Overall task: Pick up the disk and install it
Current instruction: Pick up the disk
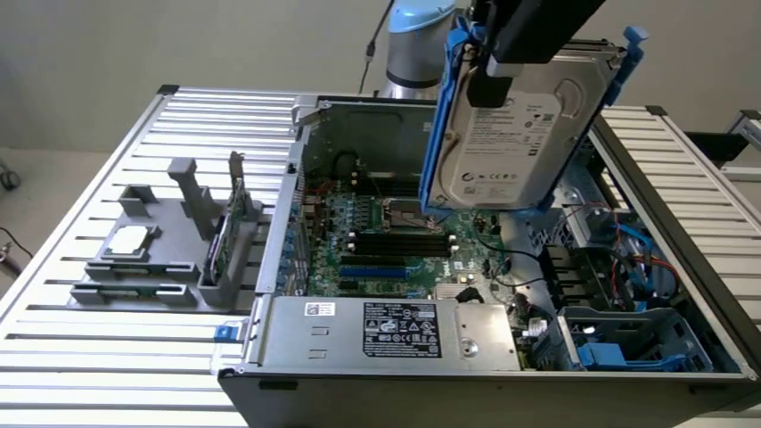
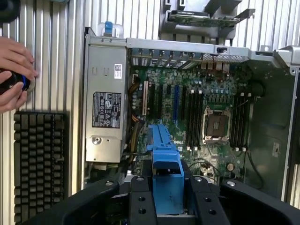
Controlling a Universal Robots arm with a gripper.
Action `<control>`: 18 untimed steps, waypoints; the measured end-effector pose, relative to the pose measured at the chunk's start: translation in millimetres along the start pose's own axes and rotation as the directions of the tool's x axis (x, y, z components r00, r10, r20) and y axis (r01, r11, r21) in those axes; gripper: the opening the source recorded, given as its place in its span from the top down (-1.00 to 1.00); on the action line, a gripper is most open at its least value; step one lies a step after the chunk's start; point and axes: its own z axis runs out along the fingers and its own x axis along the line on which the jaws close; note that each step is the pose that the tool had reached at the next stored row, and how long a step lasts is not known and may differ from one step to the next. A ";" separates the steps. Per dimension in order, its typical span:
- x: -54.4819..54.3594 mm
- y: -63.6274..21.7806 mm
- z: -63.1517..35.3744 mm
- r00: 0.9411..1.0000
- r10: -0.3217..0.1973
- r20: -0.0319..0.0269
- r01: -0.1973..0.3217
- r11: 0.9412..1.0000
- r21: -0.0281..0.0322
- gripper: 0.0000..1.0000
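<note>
Blue-framed disk (image 1: pixel 523 134) clamped in the gripper (image 1: pixel 483 86), hanging tilted near upright (label side showing), up in the air; open PC case (image 1: pixel 291 205) w/ motherboard (image 1: pixel 393 223) sits below gripper.

- The gripper (image 2: pixel 168 197) has its black fingers (image 2: pixel 140 201) pressed against either side of the disk (image 2: pixel 165 154), which is seen edge-on by its blue carrier frame.
- Beyond the disk lies an open computer case (image 2: pixel 178 44), with a green motherboard (image 2: pixel 187 108) and its CPU socket (image 2: pixel 215 124).
- A grey power supply (image 2: pixel 105 108) with a black label sits in the case, beside the motherboard.
- A black keyboard (image 2: pixel 40 164) lies on the slatted table (image 2: pixel 61 56), outside the case near the power supply.
- A person's hands (image 2: pixel 16 58) hold a small dark object (image 2: pixel 14 80) just beyond the keyboard.
- A grey holder (image 2: pixel 206 7) on the table carries a green card (image 2: pixel 201 18).
</note>
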 end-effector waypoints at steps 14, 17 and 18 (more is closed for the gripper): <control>33.3 -53.4 -3.1 1.000 0.000 0.000 0.000 1.000 -0.001 0.35; 42.0 -62.6 -3.5 1.000 0.000 0.000 0.000 1.000 -0.002 0.35; 45.0 -65.6 -3.5 1.000 0.000 0.000 0.000 1.000 -0.002 0.35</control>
